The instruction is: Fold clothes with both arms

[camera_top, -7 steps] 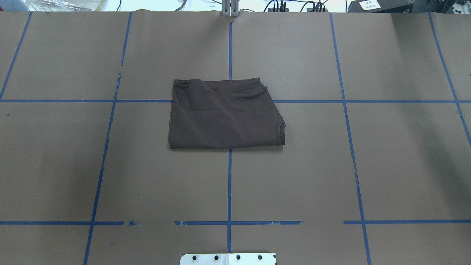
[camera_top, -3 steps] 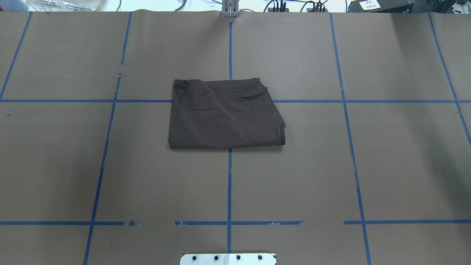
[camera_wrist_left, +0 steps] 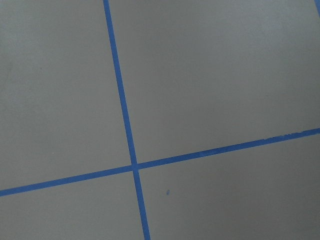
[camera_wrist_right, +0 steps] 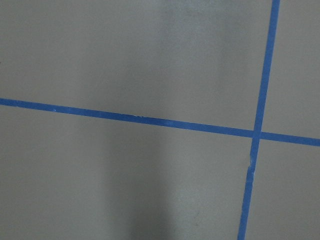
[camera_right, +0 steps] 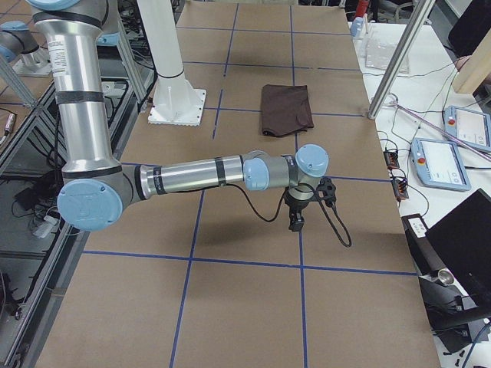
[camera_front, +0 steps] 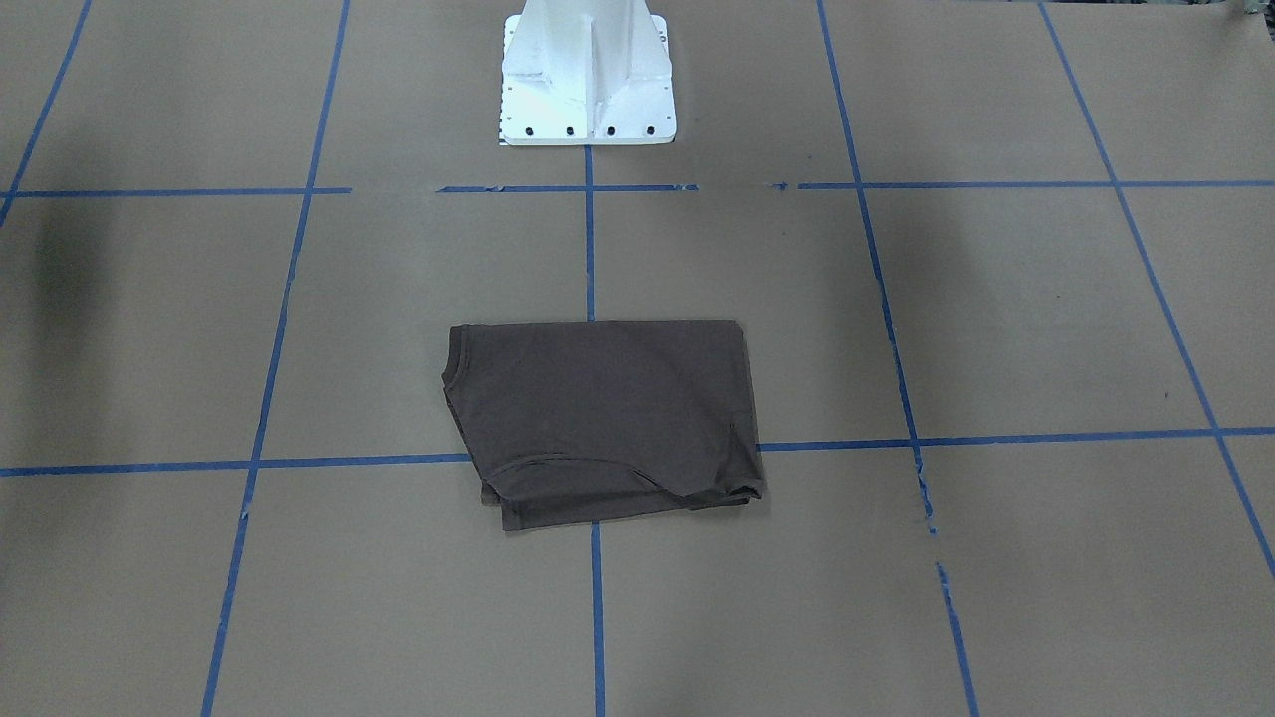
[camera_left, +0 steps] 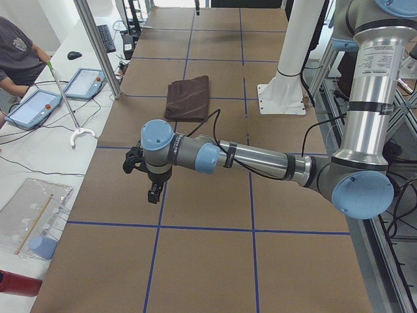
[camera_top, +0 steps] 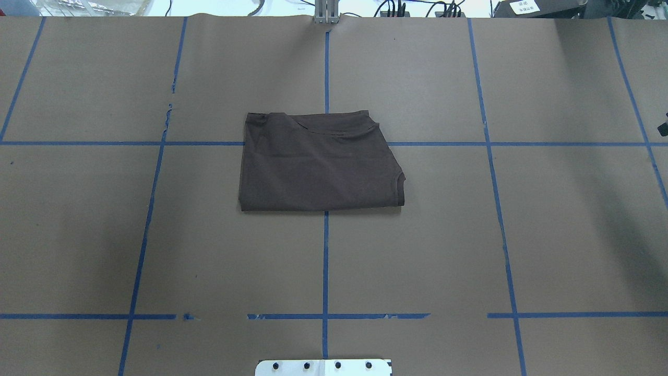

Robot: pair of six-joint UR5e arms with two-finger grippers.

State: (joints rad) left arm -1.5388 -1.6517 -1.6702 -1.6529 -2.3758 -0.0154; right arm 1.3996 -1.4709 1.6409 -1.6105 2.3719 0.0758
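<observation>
L gripper (camera_left: pixel 154 195): seen from table-end cam only, fingers small and dark, gap btwn them not readable. R gripper (camera_right: pixel 294 225): open, dark fingers clear in right cam. Small black scrap (camera_top: pixel 664 127) at overhead right edge, cut off, can't ID. Folded shirt (camera_top: pixel 318 167): lower layers covered by top one. White pedestal (camera_top: pixel 323 367) cut by bottom edge overhead, by top edge in front cam. One person (camera_left: pixel 16 52) cut by left edge.

Open surface surrounds the folded T-shirt (camera_top: pixel 318 167) at the middle of the table (camera_top: pixel 496 250), so approach is free from every edge. The white pedestal (camera_front: pixel 588 80) blocks the middle of the robot-side edge. The left arm (camera_left: pixel 260 156) and right arm (camera_right: pixel 192 175) hang low over opposite ends, well apart from the T-shirt.
</observation>
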